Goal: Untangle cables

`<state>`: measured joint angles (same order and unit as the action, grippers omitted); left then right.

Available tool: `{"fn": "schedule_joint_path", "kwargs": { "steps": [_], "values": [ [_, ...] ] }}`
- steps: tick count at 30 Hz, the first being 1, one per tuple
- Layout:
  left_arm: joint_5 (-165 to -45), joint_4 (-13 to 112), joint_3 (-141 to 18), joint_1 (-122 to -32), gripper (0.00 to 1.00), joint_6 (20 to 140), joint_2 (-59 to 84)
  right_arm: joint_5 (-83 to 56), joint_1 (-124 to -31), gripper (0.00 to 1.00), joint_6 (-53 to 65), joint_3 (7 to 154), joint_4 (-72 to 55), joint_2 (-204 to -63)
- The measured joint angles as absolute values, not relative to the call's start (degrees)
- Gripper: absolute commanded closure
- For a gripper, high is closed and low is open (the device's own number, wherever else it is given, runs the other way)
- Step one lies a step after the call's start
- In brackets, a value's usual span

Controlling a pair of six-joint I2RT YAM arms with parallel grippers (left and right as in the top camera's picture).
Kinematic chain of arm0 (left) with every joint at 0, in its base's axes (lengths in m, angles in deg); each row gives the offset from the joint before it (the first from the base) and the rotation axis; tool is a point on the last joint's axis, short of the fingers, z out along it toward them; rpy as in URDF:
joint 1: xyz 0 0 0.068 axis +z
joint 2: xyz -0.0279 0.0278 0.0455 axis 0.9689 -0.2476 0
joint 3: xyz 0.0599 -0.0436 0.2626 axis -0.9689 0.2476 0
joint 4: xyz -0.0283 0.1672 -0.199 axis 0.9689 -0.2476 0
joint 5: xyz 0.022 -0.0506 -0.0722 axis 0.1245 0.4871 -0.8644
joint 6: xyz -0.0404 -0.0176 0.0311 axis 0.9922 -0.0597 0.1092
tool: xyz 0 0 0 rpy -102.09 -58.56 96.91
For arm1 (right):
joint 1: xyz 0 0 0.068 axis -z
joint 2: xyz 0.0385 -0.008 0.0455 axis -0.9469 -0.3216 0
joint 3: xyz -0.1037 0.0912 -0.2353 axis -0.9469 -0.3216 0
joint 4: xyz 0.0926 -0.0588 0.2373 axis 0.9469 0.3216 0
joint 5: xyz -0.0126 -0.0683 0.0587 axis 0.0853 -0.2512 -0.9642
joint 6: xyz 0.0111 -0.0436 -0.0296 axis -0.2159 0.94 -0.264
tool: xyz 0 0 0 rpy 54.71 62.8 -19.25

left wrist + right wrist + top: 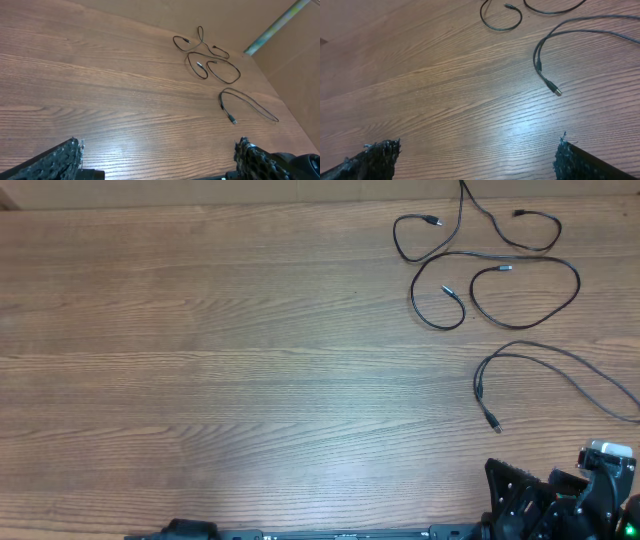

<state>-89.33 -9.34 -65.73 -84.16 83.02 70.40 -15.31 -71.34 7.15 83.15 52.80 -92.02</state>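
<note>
Several thin black cables [470, 253] lie looped over one another at the table's far right. One more cable [477, 385] lies apart, nearer the front, its plug [492, 422] pointing at my right gripper [540, 495], which sits at the front right corner. In the right wrist view that plug [554, 89] lies ahead of the right gripper [477, 160], whose jaws stand wide open with bare wood between them. My left gripper [157, 160] is open too and holds nothing. The tangle [200, 65] and the separate cable [220, 100] lie far ahead of it, to its right.
The wooden table [220, 350] takes up most of the overhead view. In the left wrist view a brown wall [295, 70] and a pale green bar [272, 30] stand beyond the table's right side. A bit of the left arm [190, 530] shows at the front edge.
</note>
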Motion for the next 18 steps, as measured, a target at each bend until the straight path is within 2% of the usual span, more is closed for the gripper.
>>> {"fn": "schedule_joint_path", "kwargs": {
  "steps": [18],
  "values": [
    [-89.31,-9.34,-65.73,-84.16,0.0,83.0,70.4,-15.66,-71.34,0.0,7.39,83.15,52.87,-92.02]
  ]
}}
